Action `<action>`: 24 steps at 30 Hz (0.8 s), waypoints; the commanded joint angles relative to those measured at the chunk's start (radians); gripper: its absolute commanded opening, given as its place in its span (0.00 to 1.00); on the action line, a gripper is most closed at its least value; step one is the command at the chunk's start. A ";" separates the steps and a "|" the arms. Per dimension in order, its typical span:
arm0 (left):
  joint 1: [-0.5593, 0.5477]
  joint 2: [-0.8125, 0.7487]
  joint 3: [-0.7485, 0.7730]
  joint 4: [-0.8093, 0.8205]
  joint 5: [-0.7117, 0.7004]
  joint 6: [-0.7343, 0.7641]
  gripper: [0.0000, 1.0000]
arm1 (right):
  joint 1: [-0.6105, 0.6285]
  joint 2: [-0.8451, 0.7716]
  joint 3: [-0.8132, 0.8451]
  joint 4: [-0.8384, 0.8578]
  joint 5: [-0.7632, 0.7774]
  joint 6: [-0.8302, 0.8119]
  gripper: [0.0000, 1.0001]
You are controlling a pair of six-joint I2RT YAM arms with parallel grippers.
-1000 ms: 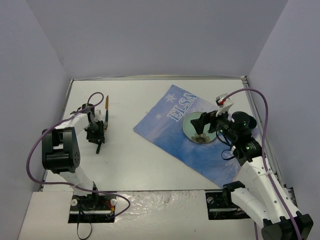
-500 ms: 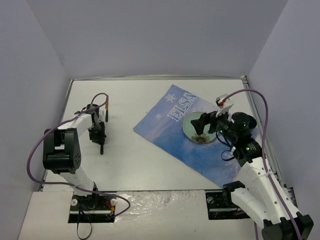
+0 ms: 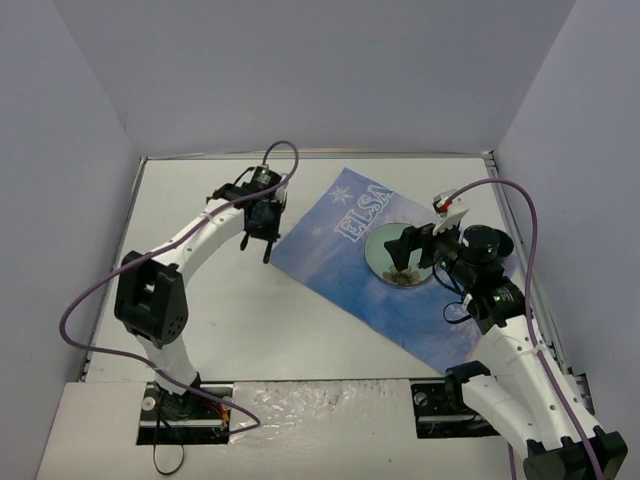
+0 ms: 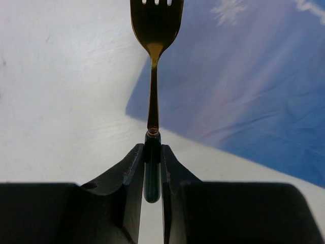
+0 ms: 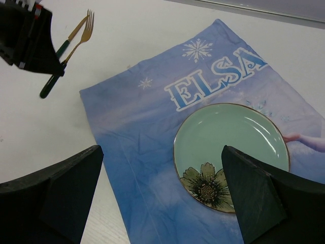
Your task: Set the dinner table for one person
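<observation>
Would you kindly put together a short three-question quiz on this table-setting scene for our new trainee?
1. True or false: the left gripper is shut on the green handle of the fork.
2. Multiple choice: the plate lies on A) a tray, B) the placemat, C) a napkin.
3. Fill the gap: the right gripper is ____ (open or shut).

Key: 1 true; 2 B; 3 open.
</observation>
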 commanded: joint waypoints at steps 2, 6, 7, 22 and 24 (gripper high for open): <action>-0.125 0.195 0.277 -0.025 0.002 0.026 0.00 | 0.005 -0.044 0.041 0.028 0.071 -0.010 1.00; -0.169 0.308 0.441 -0.047 0.052 0.075 0.00 | 0.005 -0.070 0.037 0.023 0.119 0.003 1.00; -0.180 0.351 0.479 -0.053 0.064 0.102 0.00 | 0.005 -0.076 0.038 0.019 0.124 0.002 1.00; -0.197 0.618 0.824 -0.123 0.094 0.256 0.00 | 0.005 -0.088 0.090 -0.112 0.196 -0.011 1.00; -0.197 0.641 0.849 -0.136 0.097 0.257 0.00 | 0.005 -0.085 0.096 -0.119 0.204 -0.012 1.00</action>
